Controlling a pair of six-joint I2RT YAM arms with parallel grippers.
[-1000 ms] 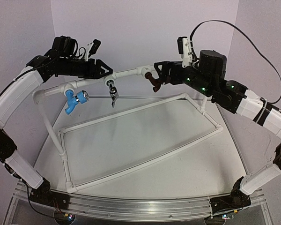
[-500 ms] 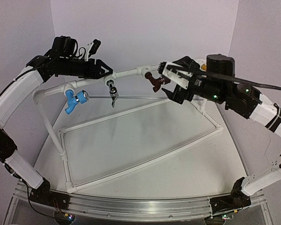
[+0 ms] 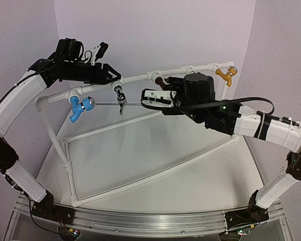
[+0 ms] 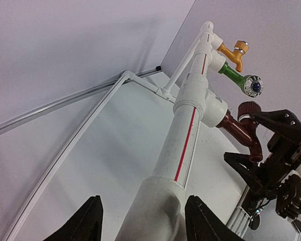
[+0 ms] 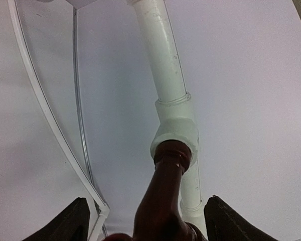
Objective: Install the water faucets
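Left gripper open at white pipe. Below it blue faucet, then chrome faucet, both hanging off pipe. Brown faucet seated in tee, between spread, untouching fingers of right gripper; mostly hidden from above by right arm. Green faucet, orange faucet far right.

We see a white pipe frame with 1 thin red line, a blue faucet with silvery end, a chrome faucet, a dark brown faucet, a green faucet ending silver and blue, an orange faucet, lilac walls
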